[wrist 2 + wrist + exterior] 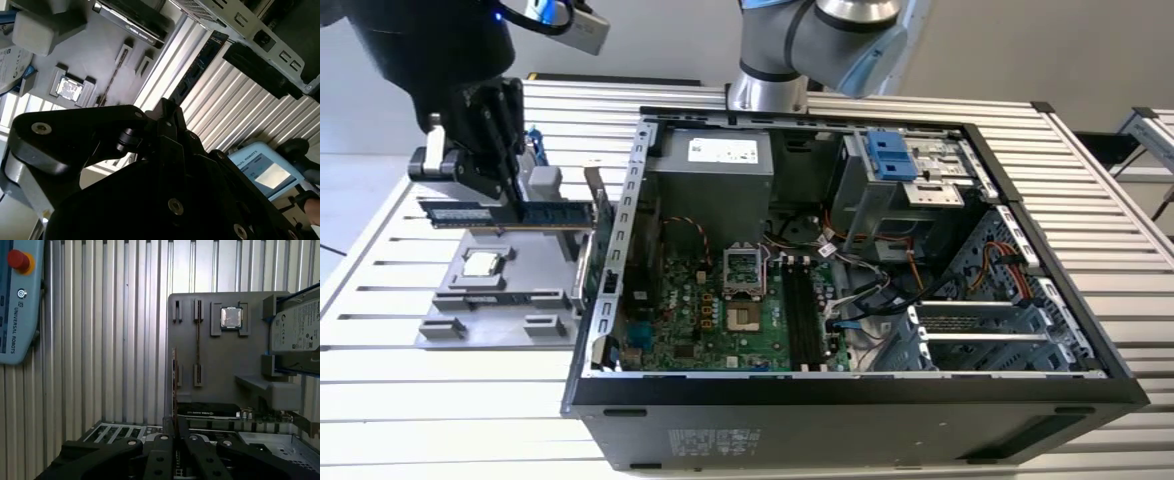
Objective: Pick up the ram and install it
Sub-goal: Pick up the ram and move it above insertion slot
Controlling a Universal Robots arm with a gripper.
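Note:
My black gripper [511,207] hangs over the grey parts tray [474,325] at the exterior view's left, shut on the ram [460,212]. The ram is a long dark blue stick, held level a little above the tray. In the first wrist view it appears edge-on as a thin strip [173,385] rising from between the fingers [165,442], beside the tray's bare ram holder [198,340]. In the second wrist view the ram [200,65] reaches out from the gripper [167,107] over the slatted table.
A square silver processor chip [483,264] lies in the tray, with a silver hard drive [297,330] and a graphics card [207,410] beside it. The open computer case [854,385] stands at the exterior view's right, with its motherboard [707,320] exposed. A teach pendant [15,300] lies on the table.

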